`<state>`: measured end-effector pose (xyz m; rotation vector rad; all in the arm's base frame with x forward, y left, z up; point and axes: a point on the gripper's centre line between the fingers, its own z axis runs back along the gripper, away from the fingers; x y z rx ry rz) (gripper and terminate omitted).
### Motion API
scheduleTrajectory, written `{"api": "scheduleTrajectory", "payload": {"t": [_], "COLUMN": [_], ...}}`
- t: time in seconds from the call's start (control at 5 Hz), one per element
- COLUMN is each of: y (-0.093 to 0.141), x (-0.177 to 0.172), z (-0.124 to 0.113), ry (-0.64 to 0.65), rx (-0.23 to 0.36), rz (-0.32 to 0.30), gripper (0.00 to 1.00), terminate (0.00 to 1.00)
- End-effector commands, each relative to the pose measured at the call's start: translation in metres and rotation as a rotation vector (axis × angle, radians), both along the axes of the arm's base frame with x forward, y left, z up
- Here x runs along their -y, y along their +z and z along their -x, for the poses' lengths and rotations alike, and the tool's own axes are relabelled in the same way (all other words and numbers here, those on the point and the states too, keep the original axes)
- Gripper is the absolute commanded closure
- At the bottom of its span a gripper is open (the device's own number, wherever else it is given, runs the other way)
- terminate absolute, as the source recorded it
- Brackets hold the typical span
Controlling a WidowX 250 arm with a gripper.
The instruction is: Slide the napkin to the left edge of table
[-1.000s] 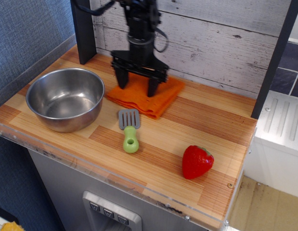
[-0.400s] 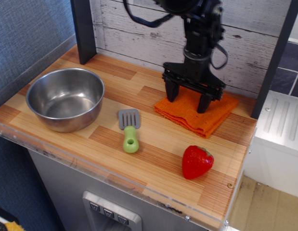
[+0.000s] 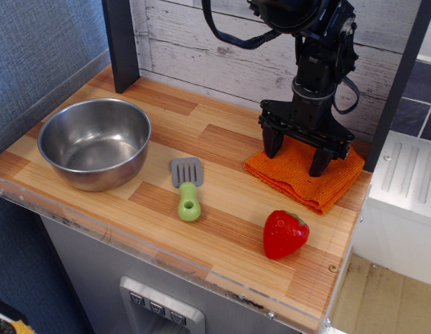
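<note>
The orange folded napkin (image 3: 299,177) lies at the back right of the striped wood table (image 3: 222,216), close to the right edge. My black gripper (image 3: 296,155) points down onto it with its two fingers spread, both fingertips pressing on the cloth. Nothing is held between the fingers.
A steel bowl (image 3: 95,142) stands at the left. A green-handled spatula (image 3: 187,188) lies in the middle. A red strawberry (image 3: 284,233) sits near the front right, just in front of the napkin. A dark post (image 3: 121,42) stands at the back left. A white ribbed surface (image 3: 403,188) adjoins the right edge.
The gripper has moved to the right with its fingertips on the napkin, dragging the napkin from the back middle beside the bowl to the back right edge of the table.
</note>
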<state>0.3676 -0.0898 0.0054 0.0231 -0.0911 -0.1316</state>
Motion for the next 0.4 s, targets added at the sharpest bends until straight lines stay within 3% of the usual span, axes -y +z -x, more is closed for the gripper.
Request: {"api": "scheduleTrajectory", "payload": {"t": [0.0, 0.2], "y": [0.021, 0.038], "x": [-0.002, -0.007], "z": [0.004, 0.002], "ry": [-0.003, 0.016], "rx": [0.023, 0.034], "rz": [-0.006, 0.006], "gripper": [0.00, 0.00], "terminate": [0.00, 0.00]}}
